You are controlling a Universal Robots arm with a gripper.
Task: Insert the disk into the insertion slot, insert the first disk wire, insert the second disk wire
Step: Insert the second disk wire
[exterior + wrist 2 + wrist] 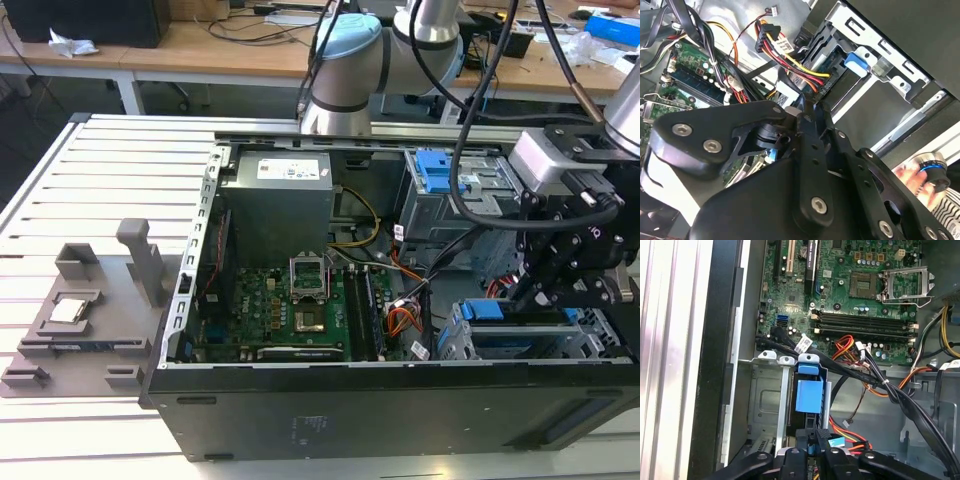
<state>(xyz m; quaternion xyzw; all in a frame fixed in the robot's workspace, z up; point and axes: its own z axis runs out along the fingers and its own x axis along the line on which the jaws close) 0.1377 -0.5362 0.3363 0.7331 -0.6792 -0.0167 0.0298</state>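
Where the open computer case (330,400) lies on its side in the exterior view, the black gripper (545,290) is seen low over the grey drive cage, the insertion slot (600,335), at the exterior view's right. The disk (520,312) is seen standing on edge in that slot, with its blue carrier showing. Its long side runs along the case's near wall, from the exterior view's left to its right. The green board (290,310) is seen in the middle of the case, and a taller cage with a blue latch (438,170) stands further back. Orange, yellow and black wires (405,320) lie between the board and the slot.

In the second wrist view, the black gripper links (805,165) are seen close up. Whether the fingers are apart or together cannot be told here. A bundle of red, yellow and black wires (790,62) with a dark plug is seen running toward the grey cage (875,45), where a blue tab (856,62) sticks out.

In the first wrist view, the blue carrier (809,395) of the disk is seen sitting inside the grey cage (765,400). The gripper's fingertips (823,440) are seen close together just at the carrier's near end. Thin red wires (852,432) lie beside them, and black cables (860,372) cross over the cage.
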